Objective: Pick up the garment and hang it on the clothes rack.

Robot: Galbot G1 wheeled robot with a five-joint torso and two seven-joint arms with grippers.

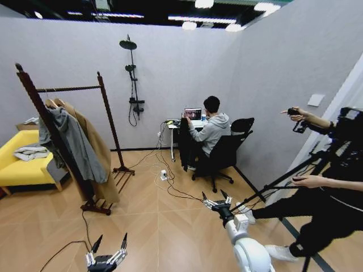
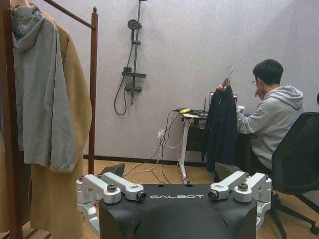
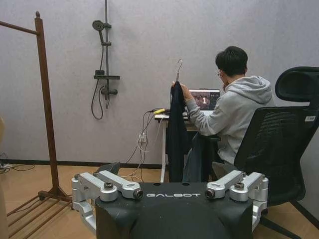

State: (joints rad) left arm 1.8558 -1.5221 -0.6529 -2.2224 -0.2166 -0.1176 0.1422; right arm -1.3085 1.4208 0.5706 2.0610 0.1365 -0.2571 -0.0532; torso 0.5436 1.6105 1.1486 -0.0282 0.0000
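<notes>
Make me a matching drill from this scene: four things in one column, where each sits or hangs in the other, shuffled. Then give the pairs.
Things:
1. black garment
2. tan long coat
3. shower pole
4. left gripper

Places:
A. fixed on the back wall
B. low in the head view, over bare floor
C. held up by its hanger in a seated person's hand, at the desk
D. hanging on the clothes rack

Pairs: 1-C, 2-D, 3-A, 4-B

Garment (image 1: 182, 141) hangs by the desk (image 1: 173, 124), right of clothes rack (image 1: 108, 113).
</notes>
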